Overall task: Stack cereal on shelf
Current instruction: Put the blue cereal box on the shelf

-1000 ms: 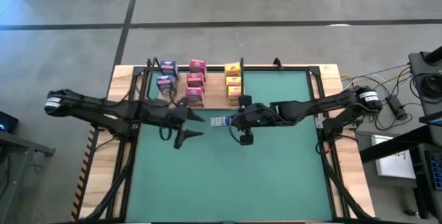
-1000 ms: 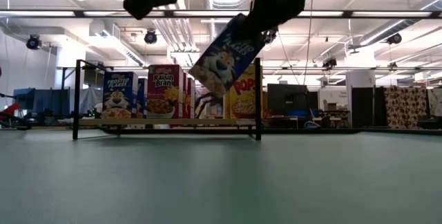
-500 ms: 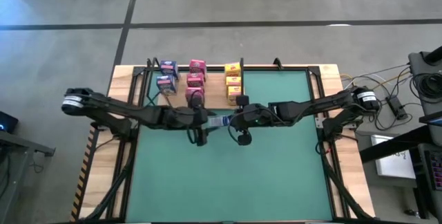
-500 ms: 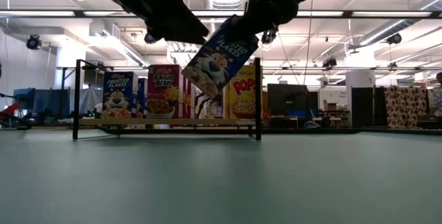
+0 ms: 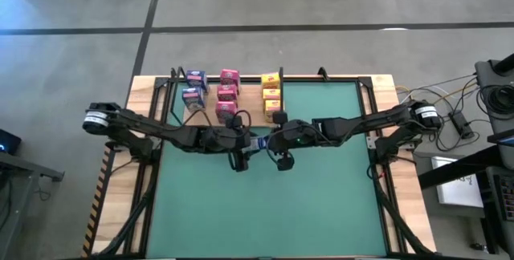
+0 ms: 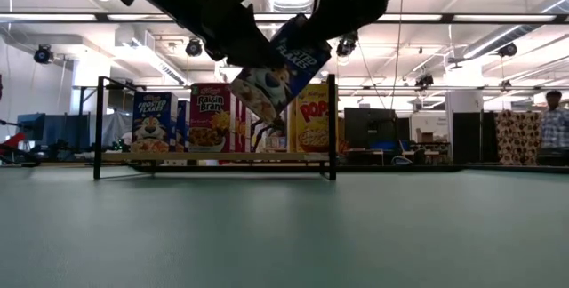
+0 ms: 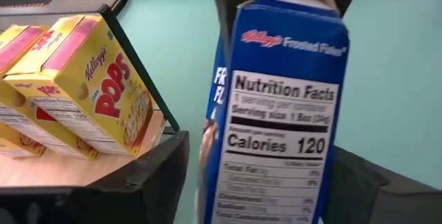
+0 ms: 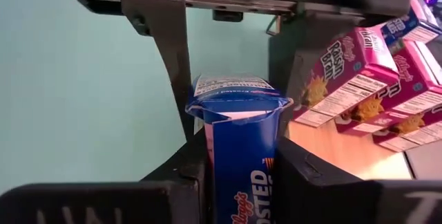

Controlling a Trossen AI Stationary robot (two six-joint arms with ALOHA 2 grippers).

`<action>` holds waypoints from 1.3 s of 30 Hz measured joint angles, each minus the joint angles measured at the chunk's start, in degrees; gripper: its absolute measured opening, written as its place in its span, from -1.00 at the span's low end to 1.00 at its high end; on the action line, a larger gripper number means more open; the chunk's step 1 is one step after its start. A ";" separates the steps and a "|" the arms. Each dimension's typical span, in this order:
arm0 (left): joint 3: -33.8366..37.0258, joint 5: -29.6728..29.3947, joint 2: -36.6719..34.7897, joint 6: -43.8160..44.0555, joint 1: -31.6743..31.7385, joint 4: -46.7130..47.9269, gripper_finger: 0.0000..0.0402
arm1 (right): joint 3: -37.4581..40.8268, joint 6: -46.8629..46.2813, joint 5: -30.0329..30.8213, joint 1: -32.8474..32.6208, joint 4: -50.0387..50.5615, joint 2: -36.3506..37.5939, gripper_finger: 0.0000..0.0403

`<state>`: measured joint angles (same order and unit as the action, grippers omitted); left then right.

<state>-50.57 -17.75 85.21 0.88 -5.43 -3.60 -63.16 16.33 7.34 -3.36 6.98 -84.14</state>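
L arm now reaches in from the left to mid-table; 1 s ago it hung back w/ nothing between its fingers. Left gripper (image 5: pixel 243 143) has come up to the blue Frosted Flakes box (image 5: pixel 259 141), fingers spread wide, one each side of it. Left wrist view: box fills the gap between the two dark fingers (image 7: pixel 155 175), nutrition panel facing the cam; can't tell if the pads touch the cardboard yet.

Box is in the air over the green mat (image 5: pixel 265 204), just in front of the shelf (image 5: pixel 250 109), tilted in the low view. It sits further left in that view than 1 s ago.

Right gripper (image 5: pixel 273 140) pinches the same box from the other end, fingers pressed on its sides in the right wrist view. R arm pose about the same as before.

On the shelf: blue boxes (image 5: pixel 193 86) at left, pink boxes (image 5: pixel 227 93) middle, yellow boxes (image 5: pixel 271 93) right, unchanged.
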 joint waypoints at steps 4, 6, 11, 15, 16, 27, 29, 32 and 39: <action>0.02 0.01 -0.12 0.01 -0.04 0.10 0.02 | -0.02 -1.62 0.07 0.04 -0.09 0.00 -0.51; 0.02 0.10 -0.22 0.03 -0.05 0.36 -0.14 | -0.04 -2.21 0.09 0.04 -0.17 0.00 -0.46; 0.05 -0.18 -0.24 1.03 -0.48 0.64 -0.47 | -0.25 -2.27 -0.30 0.02 -0.19 0.03 -0.23; 0.37 -0.43 -0.27 1.88 -1.24 0.60 -0.54 | -1.51 -2.83 -0.46 0.00 0.28 0.75 -0.04; 0.37 -0.45 -0.34 2.20 -1.42 0.53 -0.53 | -1.68 -2.80 -0.49 0.00 0.47 1.08 0.00; 2.75 -2.53 -4.39 4.31 -6.05 1.31 -0.44 | -3.15 1.50 -0.57 0.04 1.98 8.17 0.21; 3.55 -2.69 -6.54 4.18 -7.39 0.79 -0.45 | -2.68 1.81 -3.04 0.04 2.33 10.07 0.21; 5.58 -2.77 -10.37 2.70 -10.03 -0.09 -0.45 | -1.08 2.48 -8.55 0.04 0.83 13.07 0.18; 11.20 -2.75 -20.84 -1.43 -14.55 -3.93 -0.44 | 6.96 2.76 -12.30 0.02 -4.68 16.84 0.10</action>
<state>-39.36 -20.49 64.37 -0.54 -19.98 -7.53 -56.20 19.09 -4.96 -3.33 2.30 -67.30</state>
